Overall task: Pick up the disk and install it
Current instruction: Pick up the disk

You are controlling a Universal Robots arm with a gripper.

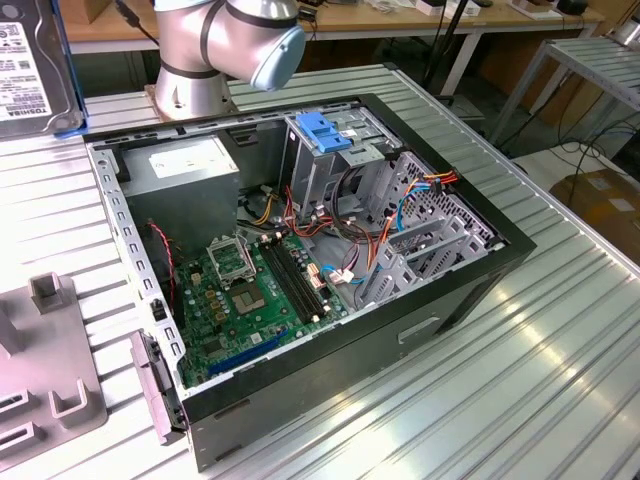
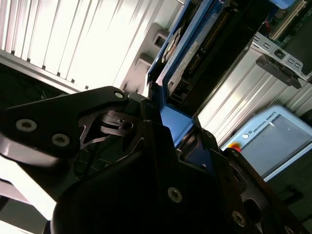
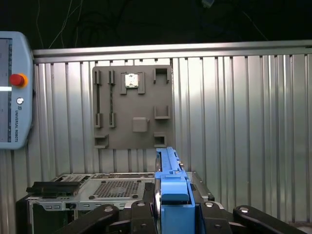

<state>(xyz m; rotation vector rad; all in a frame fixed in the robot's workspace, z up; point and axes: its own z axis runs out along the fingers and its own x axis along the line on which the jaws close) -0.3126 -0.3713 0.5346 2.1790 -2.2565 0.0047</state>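
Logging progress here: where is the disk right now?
The disk is at the exterior view's far left, outside the open computer case; in the first wrist view the gripper is clamped on its blue rail.

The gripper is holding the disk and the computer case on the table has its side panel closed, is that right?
Not quite. The gripper holds the disk, but the computer case is open, not closed: the exterior view shows its motherboard exposed.
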